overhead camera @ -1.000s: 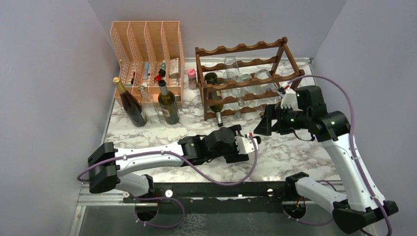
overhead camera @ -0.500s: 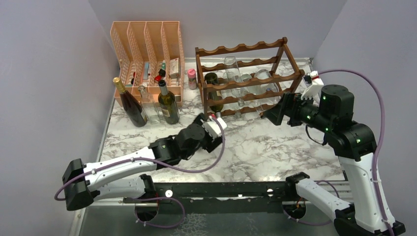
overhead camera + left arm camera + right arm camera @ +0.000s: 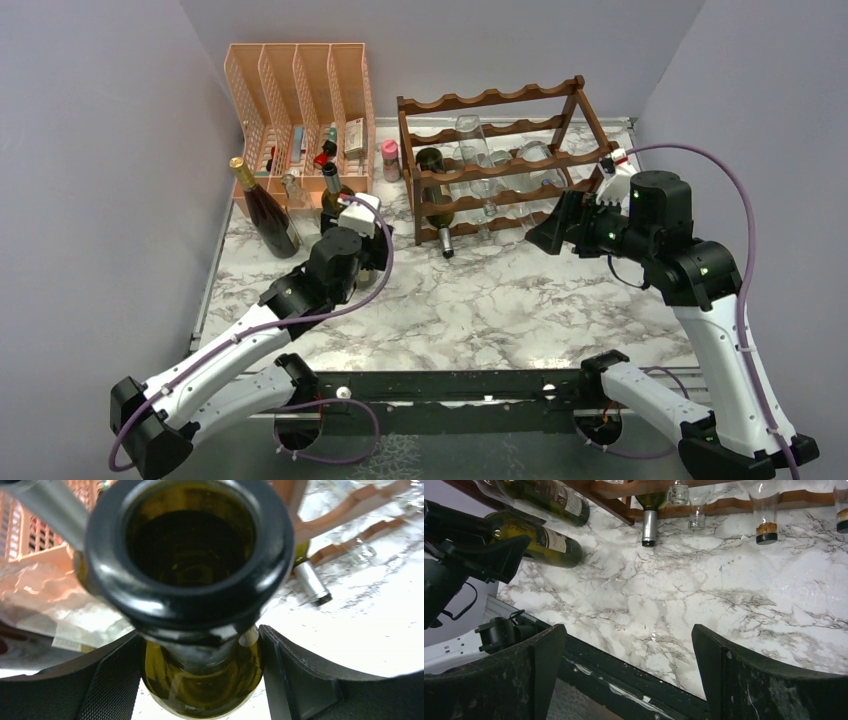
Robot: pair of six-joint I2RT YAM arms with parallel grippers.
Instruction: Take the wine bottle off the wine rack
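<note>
Top view: even, diffuse overhead light, soft shadows, sharp. Left wrist: I see the bottle mouth (image 3: 190, 555) close and blurred, wine rack (image 3: 345, 511) behind soft, marble table (image 3: 370, 620) blown white. Right wrist: crisp, slight glare.

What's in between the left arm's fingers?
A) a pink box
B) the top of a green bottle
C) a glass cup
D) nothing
B: in the left wrist view the left arm's fingers sit on either side of the green bottle, whose open mouth faces the camera.

wine rack (image 3: 490, 98) 1 | mesh organizer (image 3: 300, 90) 1 | standing bottles (image 3: 262, 208) (image 3: 292, 184) (image 3: 330, 195) 3
</note>
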